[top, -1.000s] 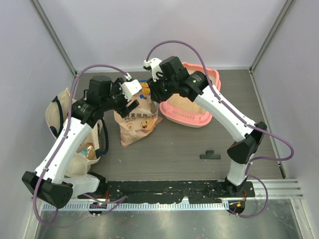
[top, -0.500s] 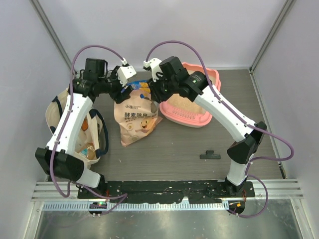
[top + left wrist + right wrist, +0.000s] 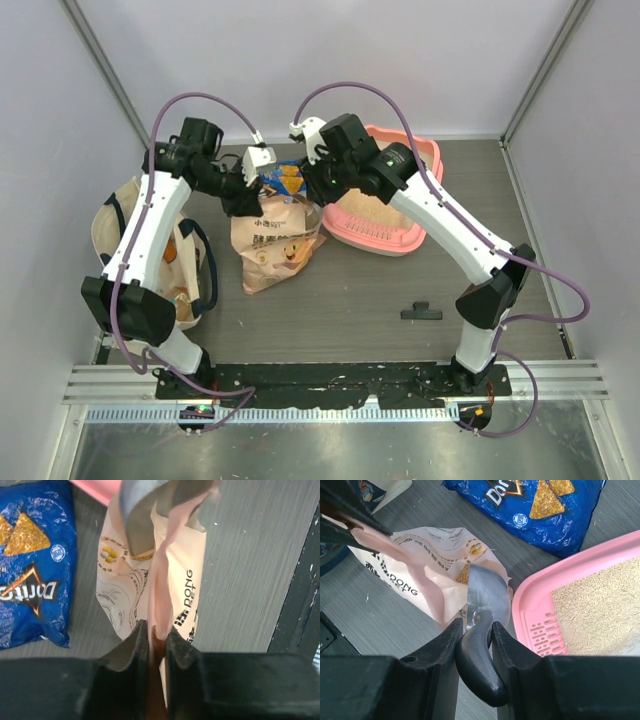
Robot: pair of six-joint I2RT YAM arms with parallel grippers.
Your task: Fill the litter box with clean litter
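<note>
The pinkish-beige litter bag (image 3: 272,245) with the orange cat stands to the left of the pink litter box (image 3: 372,240). A layer of beige clean litter (image 3: 600,605) lies in the box (image 3: 530,595). My left gripper (image 3: 157,635) is shut on the pink top edge of the bag (image 3: 150,580), at its left side. My right gripper (image 3: 476,630) is shut on the black handle (image 3: 477,665) of a scoop. The scoop's grey metal blade (image 3: 487,592) reaches into the bag's open mouth, where a little litter (image 3: 463,572) shows.
A blue Doritos bag (image 3: 283,180) lies flat behind the litter bag, beside the box. A cream tote bag (image 3: 120,225) sits at the left wall under the left arm. A small black clip (image 3: 421,312) lies on the table near the right arm's base.
My left arm has swung in to the bag's top and its gripper has shut on the bag's edge. The right arm and the scoop have stayed put.
</note>
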